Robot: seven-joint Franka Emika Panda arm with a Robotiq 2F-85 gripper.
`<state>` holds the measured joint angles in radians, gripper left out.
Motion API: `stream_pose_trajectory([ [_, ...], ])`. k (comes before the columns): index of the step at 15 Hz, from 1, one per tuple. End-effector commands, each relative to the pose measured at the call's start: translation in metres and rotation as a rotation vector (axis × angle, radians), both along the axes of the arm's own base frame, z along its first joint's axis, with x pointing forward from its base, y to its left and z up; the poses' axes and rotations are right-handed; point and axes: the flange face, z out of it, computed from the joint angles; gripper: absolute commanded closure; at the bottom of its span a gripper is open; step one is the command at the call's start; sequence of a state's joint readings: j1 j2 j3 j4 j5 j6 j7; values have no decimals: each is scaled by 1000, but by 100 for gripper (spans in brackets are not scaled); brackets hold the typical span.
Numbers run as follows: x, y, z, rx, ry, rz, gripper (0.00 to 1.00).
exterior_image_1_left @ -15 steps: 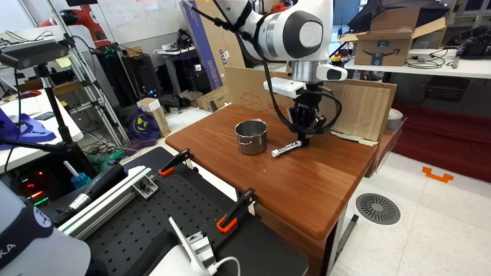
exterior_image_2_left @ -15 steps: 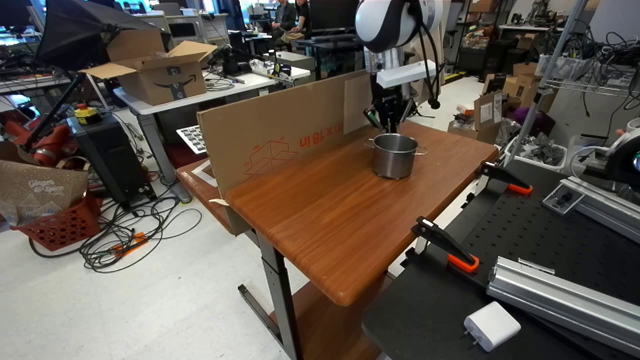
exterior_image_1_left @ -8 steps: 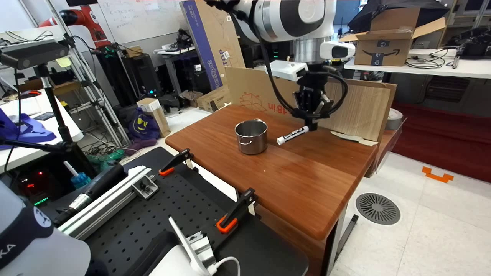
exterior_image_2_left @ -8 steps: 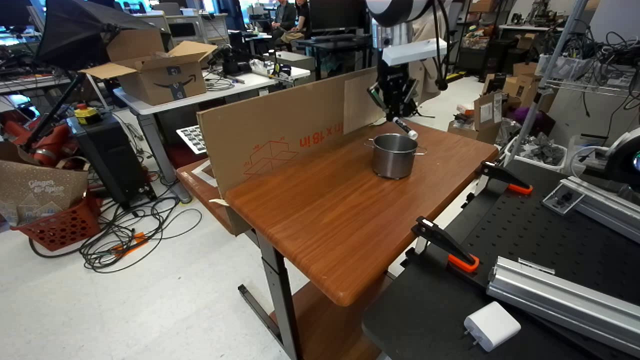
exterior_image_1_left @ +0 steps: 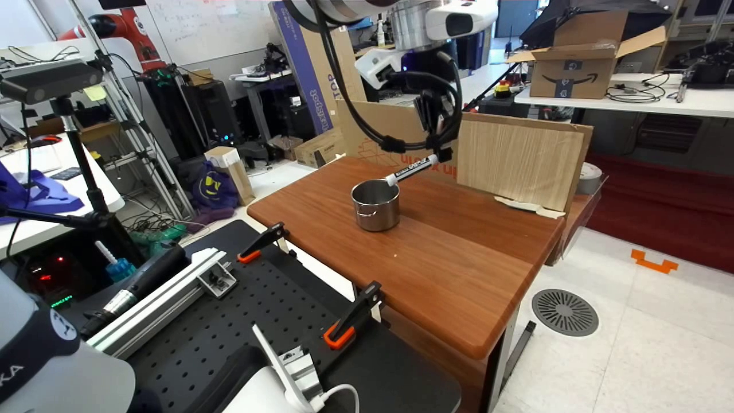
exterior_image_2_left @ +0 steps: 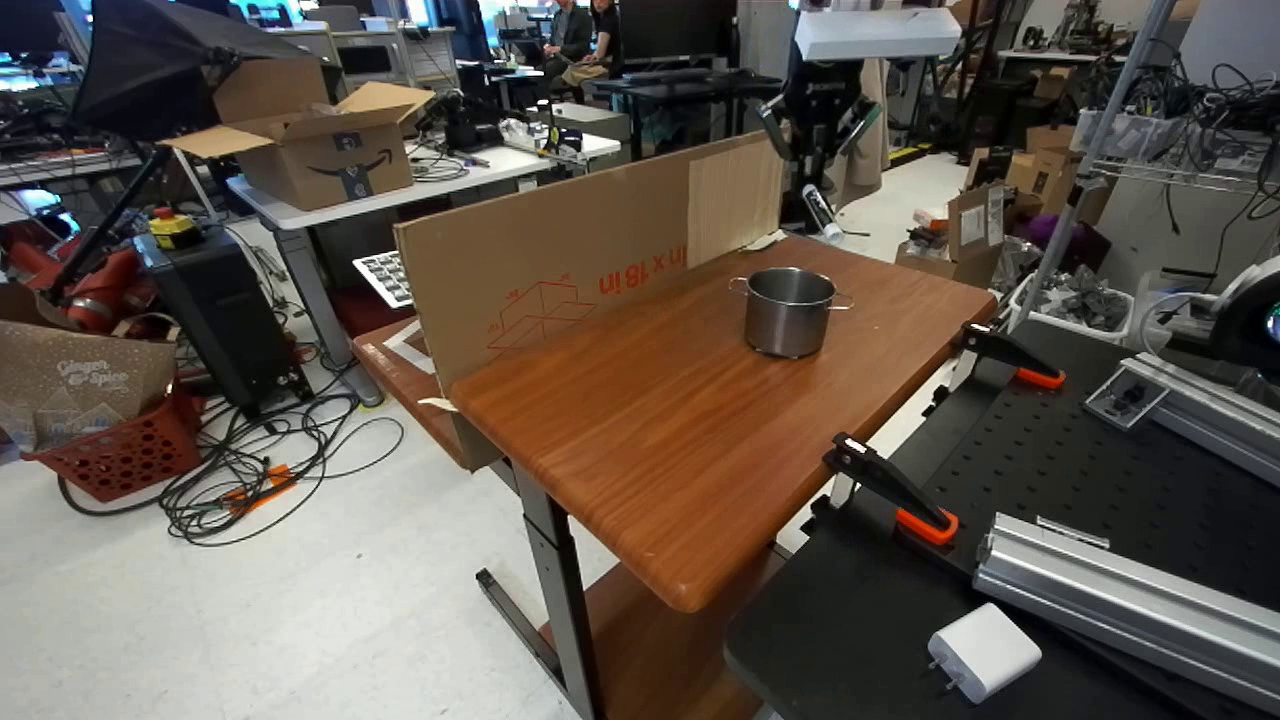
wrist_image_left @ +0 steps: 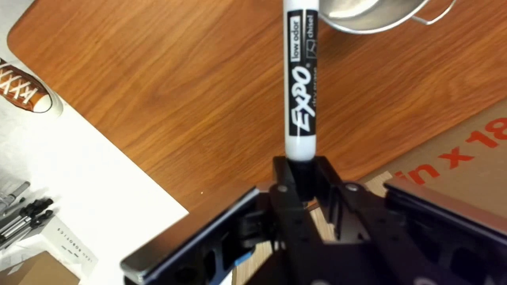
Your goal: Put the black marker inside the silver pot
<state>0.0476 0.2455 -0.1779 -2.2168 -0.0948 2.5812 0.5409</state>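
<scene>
The black marker (exterior_image_1_left: 413, 169) has a white body, a black label and a dark cap. My gripper (wrist_image_left: 303, 168) is shut on its cap end in the wrist view, and the white body (wrist_image_left: 301, 75) points away from the jaws. The silver pot (exterior_image_1_left: 375, 209) stands upright on the table, with thin wire handles. In an exterior view the marker's white tip overlaps the pot's far rim. In an exterior view the gripper (exterior_image_2_left: 803, 205) and marker (exterior_image_2_left: 822, 213) are raised above and behind the pot (exterior_image_2_left: 787, 325). The wrist view shows only part of the pot (wrist_image_left: 376, 18), at the top.
The wooden table (exterior_image_1_left: 436, 275) carries the pot. A cardboard panel (exterior_image_2_left: 590, 250) stands upright along its back edge. Black clamps with orange pads (exterior_image_1_left: 355, 315) sit at the near edge beside a black perforated board (exterior_image_1_left: 258, 321).
The gripper has risen from near the table with the marker in it. In an exterior view it has swung left towards the pot. The pot has not moved.
</scene>
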Motion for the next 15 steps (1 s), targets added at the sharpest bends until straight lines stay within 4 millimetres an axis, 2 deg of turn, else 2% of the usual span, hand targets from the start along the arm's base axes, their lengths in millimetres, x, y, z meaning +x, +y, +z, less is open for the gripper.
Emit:
stream_pose_trajectory([
  [1, -22, 18, 12, 2, -81, -66, 95],
  [8, -27, 57, 5, -87, -142, -122, 95],
  [15, -27, 78, -9, -181, -171, -154, 95],
])
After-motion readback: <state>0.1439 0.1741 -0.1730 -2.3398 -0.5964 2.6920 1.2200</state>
